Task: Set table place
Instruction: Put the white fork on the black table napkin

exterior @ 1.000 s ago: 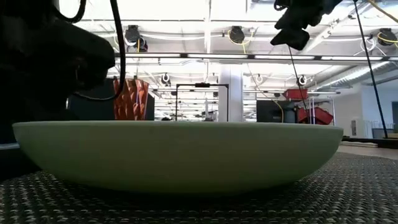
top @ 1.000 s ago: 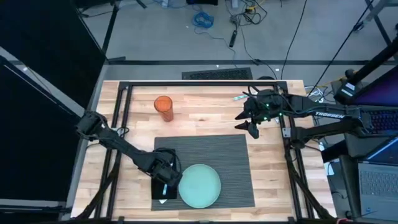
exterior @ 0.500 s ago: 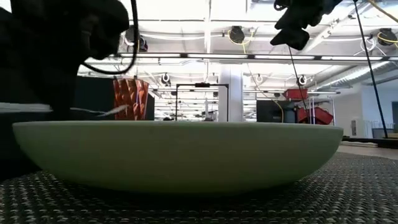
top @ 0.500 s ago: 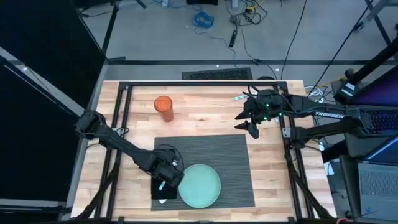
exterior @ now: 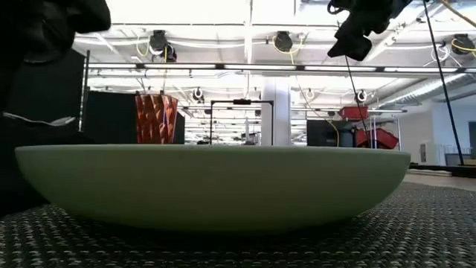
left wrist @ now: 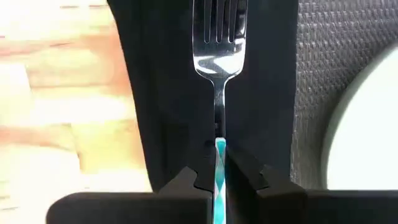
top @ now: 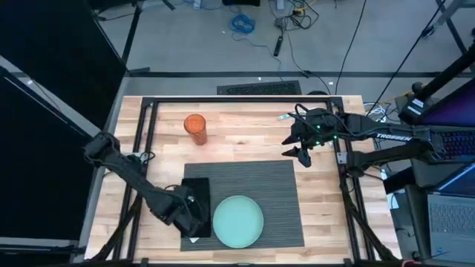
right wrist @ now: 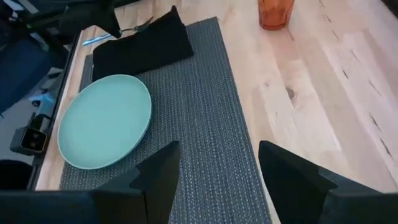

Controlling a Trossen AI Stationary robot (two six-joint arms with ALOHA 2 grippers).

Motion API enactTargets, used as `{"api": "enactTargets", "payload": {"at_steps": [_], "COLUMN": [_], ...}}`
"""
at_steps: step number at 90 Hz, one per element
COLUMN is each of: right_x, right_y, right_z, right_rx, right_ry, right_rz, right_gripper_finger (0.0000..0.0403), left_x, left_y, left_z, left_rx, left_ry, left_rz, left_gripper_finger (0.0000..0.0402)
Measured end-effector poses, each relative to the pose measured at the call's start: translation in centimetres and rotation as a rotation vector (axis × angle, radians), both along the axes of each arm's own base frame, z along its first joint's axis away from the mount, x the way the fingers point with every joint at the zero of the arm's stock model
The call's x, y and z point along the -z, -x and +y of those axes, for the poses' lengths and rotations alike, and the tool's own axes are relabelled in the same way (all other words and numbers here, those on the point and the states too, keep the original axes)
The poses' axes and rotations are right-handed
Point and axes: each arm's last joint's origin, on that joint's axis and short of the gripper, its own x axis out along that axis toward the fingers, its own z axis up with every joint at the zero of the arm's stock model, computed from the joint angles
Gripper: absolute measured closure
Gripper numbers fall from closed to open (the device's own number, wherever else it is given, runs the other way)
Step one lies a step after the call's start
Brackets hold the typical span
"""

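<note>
The butcher-block table (top: 245, 133) is carrying a dark grey ribbed placemat (top: 274, 193), which is lying across its near-centre area. A pale teal round plate (top: 238, 221) is sitting on the near part of the placemat, and in the low view the plate's side (exterior: 212, 186) is filling most of the frame. A black folded napkin (top: 196, 194) is lying on the placemat's left end, just beside the plate. An orange ribbed tumbler (top: 195, 129) is standing upright on bare wood beyond the placemat's far left corner, well apart from the plate. The left gripper (top: 190, 219) is hanging over the near end of the napkin; in the left wrist view its fingers (left wrist: 245, 177) are pinching the teal handle of a silver fork (left wrist: 219, 56), whose tines are extending out over the napkin (left wrist: 168, 93), and the fork is raised clear of the cloth. The right gripper (top: 300, 152) is waiting above the table just past the placemat's far right corner, with its fingers (right wrist: 292, 171) spread wide apart and holding nothing.
</note>
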Motion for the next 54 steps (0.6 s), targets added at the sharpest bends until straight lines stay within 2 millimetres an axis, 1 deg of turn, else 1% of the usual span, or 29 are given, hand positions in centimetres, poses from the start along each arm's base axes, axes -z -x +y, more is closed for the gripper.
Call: {"api": "enactTargets", "payload": {"at_steps": [11, 27, 38, 54], "right_x": [0.0, 0.1, 0.1, 0.1], "right_y": [0.0, 0.0, 0.1, 0.1], "right_z": [0.0, 0.0, 0.0, 0.0], "right_rx": [-0.006, -0.006, -0.006, -0.006], "right_ry": [0.009, 0.006, 0.005, 0.003], "right_rz": [-0.005, 0.006, 0.012, 0.019], "right_gripper_finger": [0.0200, 0.0200, 0.0200, 0.0200], "left_x": [0.3, 0.9, 1.3, 1.7], "left_y": [-0.4, -1.2, -1.2, -1.1], "left_z": [1.0, 2.3, 2.7, 2.6], "left_rx": [-0.015, 0.016, 0.023, 0.007], "left_ry": [-0.060, -0.068, -0.073, -0.047], "left_rz": [0.007, -0.001, 0.016, 0.011], "left_gripper_finger": [0.0401, 0.0401, 0.0401, 0.0401]}}
